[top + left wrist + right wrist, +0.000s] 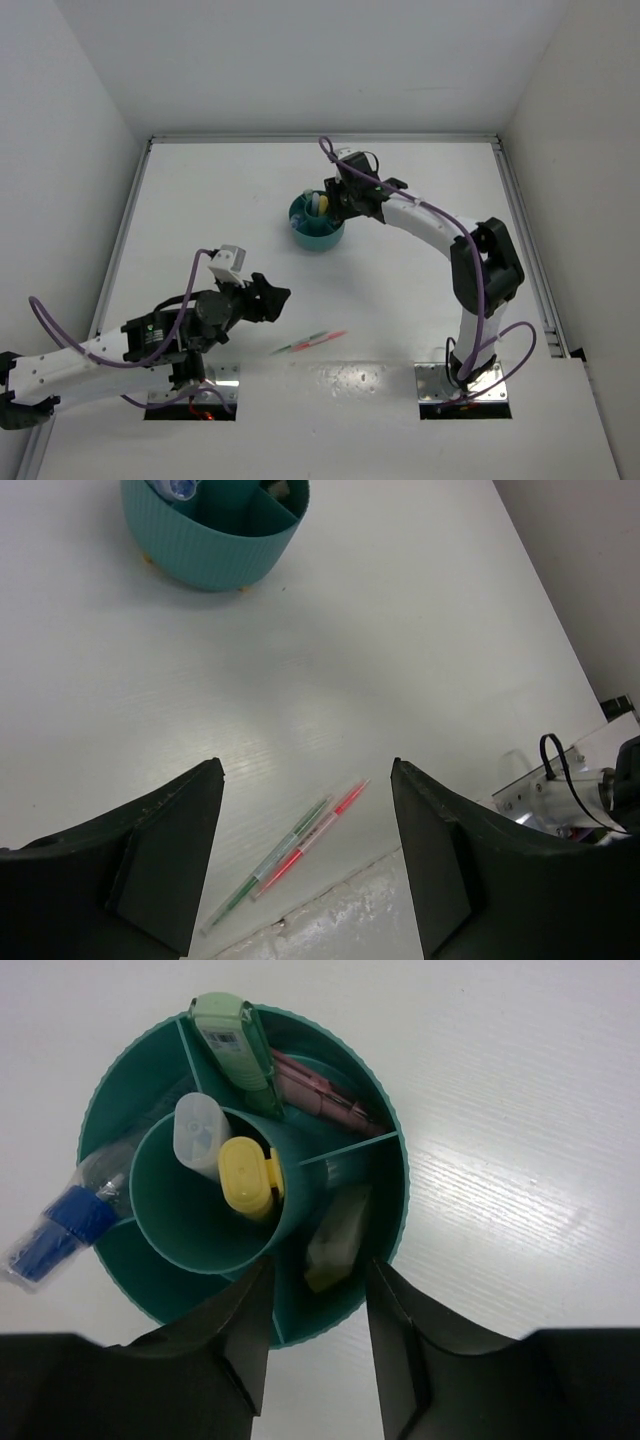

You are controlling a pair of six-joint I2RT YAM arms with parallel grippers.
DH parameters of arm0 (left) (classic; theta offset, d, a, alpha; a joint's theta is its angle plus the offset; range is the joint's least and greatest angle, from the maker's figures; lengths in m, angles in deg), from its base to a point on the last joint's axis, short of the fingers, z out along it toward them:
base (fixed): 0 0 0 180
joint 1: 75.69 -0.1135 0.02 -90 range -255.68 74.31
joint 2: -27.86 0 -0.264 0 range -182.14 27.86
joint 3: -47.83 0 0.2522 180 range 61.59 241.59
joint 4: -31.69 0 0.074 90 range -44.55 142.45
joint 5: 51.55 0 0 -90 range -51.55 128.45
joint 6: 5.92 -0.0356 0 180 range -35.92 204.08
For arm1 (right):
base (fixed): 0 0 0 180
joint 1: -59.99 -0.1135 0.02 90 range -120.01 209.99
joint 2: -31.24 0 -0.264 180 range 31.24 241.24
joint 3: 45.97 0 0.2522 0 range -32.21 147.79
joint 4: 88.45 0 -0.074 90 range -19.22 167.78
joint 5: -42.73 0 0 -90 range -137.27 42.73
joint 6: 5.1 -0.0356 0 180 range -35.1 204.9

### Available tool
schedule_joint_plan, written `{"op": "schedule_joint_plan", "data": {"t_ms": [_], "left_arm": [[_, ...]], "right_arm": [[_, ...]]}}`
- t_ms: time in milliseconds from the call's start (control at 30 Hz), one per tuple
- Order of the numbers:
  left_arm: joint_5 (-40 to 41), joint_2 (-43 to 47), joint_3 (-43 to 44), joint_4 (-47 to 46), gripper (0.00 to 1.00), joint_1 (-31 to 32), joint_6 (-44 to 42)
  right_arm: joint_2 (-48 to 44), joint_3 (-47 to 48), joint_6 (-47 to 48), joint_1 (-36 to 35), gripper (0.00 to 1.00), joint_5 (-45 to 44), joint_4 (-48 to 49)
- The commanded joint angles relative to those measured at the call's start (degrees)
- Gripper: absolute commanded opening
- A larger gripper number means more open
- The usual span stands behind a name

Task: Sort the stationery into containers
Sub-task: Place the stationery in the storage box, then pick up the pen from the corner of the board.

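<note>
The teal bowl (316,226) stands at the table's middle back; it also shows in the left wrist view (215,540) and the right wrist view (392,1160). It holds a yellow marker (246,1174) and a white-capped one (198,1134) in the central cup. A green marker (232,1036), pink sticks (322,1096), a blue marker (60,1232) and a beige eraser (338,1240) lie in the ring. My right gripper (318,1295) is open and empty just above the bowl's rim. A green pen (275,860) and a pink-red pen (312,838) lie side by side on the table. My left gripper (305,770) is open and empty above them.
The two pens lie near the front middle (310,342), right of the left gripper (278,297). Metal base plates (463,390) sit at the near edge, and the right one shows with a cable in the left wrist view (545,785). White walls enclose the table.
</note>
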Motion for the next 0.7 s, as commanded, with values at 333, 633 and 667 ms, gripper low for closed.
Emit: {"op": "schedule_joint_plan", "data": {"t_ms": [333,633,667], "left_arm": [[-3.99,-19.71,3.51,0.32,0.00,0.65,3.48],[-20.28,-43.06,12.13,0.41,0.65,3.02,-7.48],[-20.28,-43.06,12.14,0.41,0.68,1.80,-8.62]], "right_arm": [[-12.78,-2.41,13.56,0.80,0.00,4.48,2.07],[-38.02,-24.99,49.83,0.80,0.86,24.54,6.28],[-39.42,-25.97,49.84,0.80,0.87,24.55,6.98]]}}
